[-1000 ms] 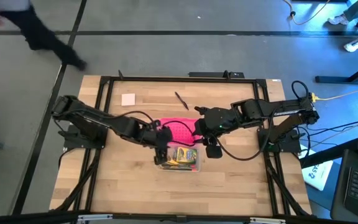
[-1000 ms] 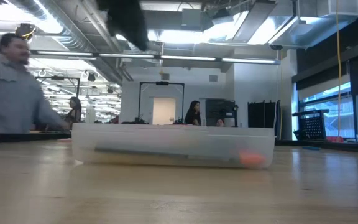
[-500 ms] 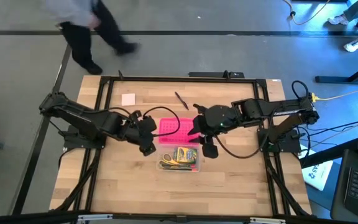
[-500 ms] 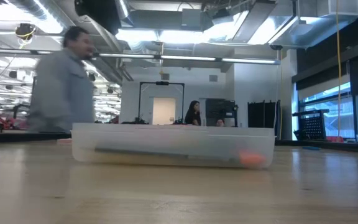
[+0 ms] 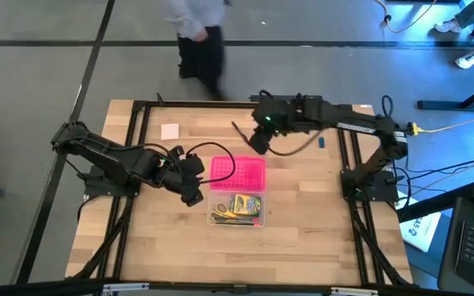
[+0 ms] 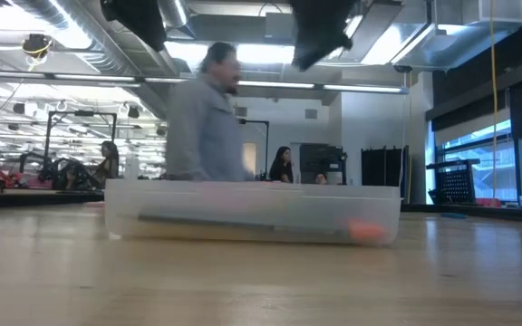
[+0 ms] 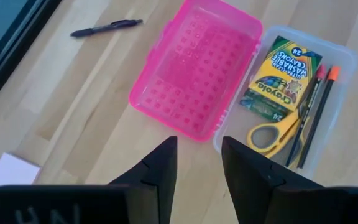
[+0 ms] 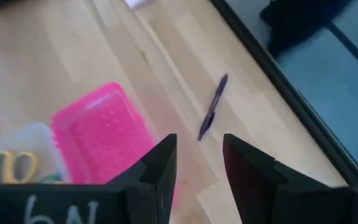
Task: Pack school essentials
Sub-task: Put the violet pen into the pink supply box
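The clear case (image 5: 237,207) lies open on the table, its pink lid (image 5: 239,171) flat on the far side. Inside lie the yellow-green crayon box (image 7: 281,78), the yellow-handled scissors (image 7: 272,134) and two black pencils with red and orange ends (image 7: 316,112). The dark pen (image 5: 239,131), pale pink pad (image 5: 169,131) and blue piece (image 5: 322,142) lie flat on the table. My left gripper (image 5: 189,177) is open, left of the lid. My right gripper (image 5: 257,140) is open, above the table just right of the pen (image 8: 212,107).
A black frame (image 5: 220,104) runs along the table's far edge, close behind the pen. A person (image 5: 200,33) walks on the floor beyond it. Bare wood (image 5: 220,255) lies near the table's near edge.
My right gripper has swung from beside the case toward the table's far edge, up to the pen. My left gripper drew back from the case toward the left, then kept still. A person walked along behind the far edge.
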### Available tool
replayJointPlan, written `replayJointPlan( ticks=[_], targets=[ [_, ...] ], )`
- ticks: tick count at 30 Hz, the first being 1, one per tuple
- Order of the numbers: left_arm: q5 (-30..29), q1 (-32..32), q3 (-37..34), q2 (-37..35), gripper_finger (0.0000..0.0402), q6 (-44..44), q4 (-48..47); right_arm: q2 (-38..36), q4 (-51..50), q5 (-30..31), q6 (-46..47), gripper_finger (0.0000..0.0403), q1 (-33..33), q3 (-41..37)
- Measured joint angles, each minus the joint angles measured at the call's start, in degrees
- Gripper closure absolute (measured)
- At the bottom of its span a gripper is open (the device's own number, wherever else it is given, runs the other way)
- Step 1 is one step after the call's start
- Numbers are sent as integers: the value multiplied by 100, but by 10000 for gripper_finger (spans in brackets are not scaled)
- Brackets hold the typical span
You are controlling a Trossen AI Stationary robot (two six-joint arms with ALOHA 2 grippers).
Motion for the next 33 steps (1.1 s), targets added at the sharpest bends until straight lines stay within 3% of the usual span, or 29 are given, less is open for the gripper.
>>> replayJointPlan(
  ticks=[11,16,33],
  targets=[
    [-2,8,0,0,282,-7,-510,1178,390,-314,-570,270,-791,0],
    [-214,24,0,0,282,-537,-1046,1710,577,-513,-592,270,-958,0],
    [-230,81,0,2,282,-1065,-1246,2783,1113,-597,-154,270,-1078,0]
  ],
)
